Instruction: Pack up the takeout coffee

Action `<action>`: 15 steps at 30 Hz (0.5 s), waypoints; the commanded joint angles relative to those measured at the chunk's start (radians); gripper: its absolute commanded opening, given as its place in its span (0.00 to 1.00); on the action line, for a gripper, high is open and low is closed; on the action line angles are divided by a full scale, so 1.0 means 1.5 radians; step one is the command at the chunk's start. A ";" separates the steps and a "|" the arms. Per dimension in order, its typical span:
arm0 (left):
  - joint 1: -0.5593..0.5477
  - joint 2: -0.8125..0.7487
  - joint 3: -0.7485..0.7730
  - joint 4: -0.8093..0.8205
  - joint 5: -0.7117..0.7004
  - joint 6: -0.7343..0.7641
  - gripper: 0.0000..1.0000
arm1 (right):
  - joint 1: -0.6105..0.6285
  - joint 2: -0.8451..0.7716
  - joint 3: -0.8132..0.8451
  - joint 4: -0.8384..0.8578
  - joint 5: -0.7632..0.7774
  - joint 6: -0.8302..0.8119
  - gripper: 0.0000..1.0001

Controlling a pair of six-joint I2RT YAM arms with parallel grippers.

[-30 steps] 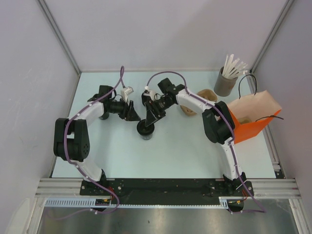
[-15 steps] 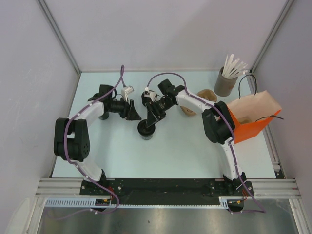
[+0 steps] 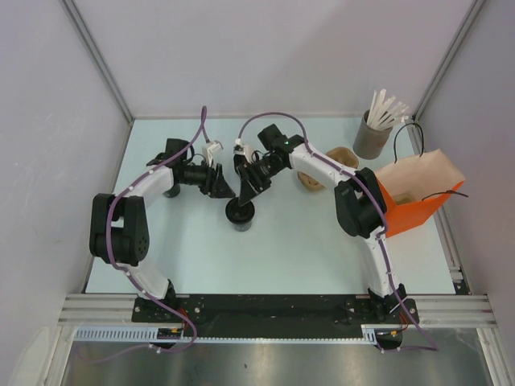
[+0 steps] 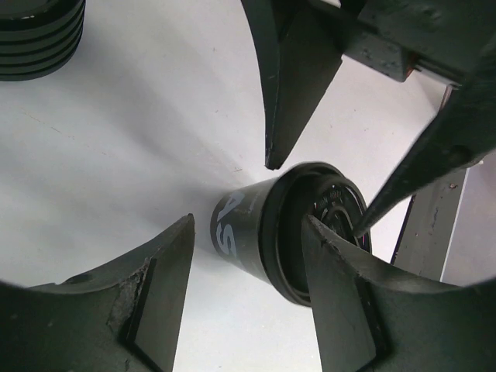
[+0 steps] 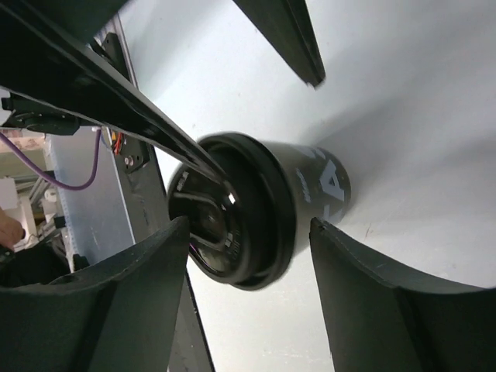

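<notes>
**Both end effectors spread wide at the lidded coffee**

The takeout coffee [image 3: 240, 215] stands upright on the bench [image 3: 201, 257], a little left of centre, with its round black lid [image 4: 283, 225] on. We see the left end effector [image 3: 220, 188] just to the cup's far left. Its fingers are set wide and hold nothing, and its wrist view shows the cup beyond the gap between them. The right end effector [image 3: 246, 190] hovers just on the far side of the cup, also wide. In its wrist view the cup lies between the two fingers [image 5: 124, 310] without being clamped. We cannot tell whether any fingertip touches the lid. The orange bag [image 3: 414, 211] stands open at the right edge of the bench, well apart from the cup. The grey tub of white sticks [image 3: 370, 138] sits in the far right corner.
</notes>
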 commanded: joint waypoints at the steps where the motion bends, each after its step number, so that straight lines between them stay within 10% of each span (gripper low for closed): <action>1: -0.004 0.000 0.015 0.013 0.031 0.011 0.62 | 0.003 0.025 0.077 -0.012 -0.006 -0.031 0.69; 15: -0.004 -0.001 0.001 0.006 0.020 0.027 0.62 | 0.002 -0.013 0.036 -0.052 0.015 -0.060 0.76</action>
